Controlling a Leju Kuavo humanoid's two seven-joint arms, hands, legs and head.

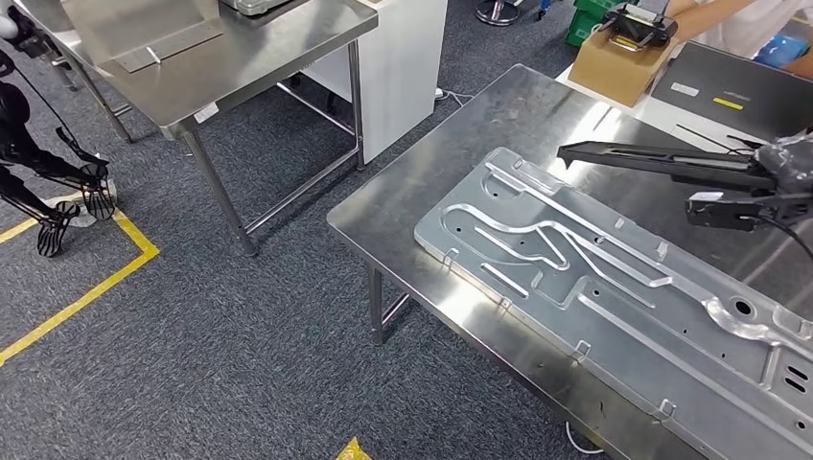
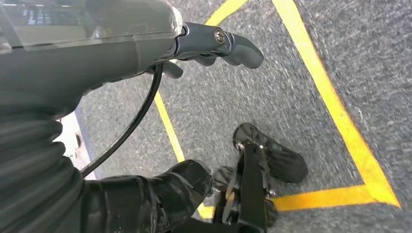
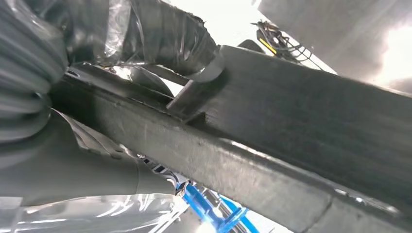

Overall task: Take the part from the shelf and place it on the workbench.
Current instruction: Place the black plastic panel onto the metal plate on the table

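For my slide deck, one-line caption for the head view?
Right hand holds a long black part above the workbench and its stamped metal panel.

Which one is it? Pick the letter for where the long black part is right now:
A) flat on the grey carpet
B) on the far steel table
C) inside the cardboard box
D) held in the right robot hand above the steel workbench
D: the right robot hand grips the long black part, which juts out over the workbench and its large metal panel.
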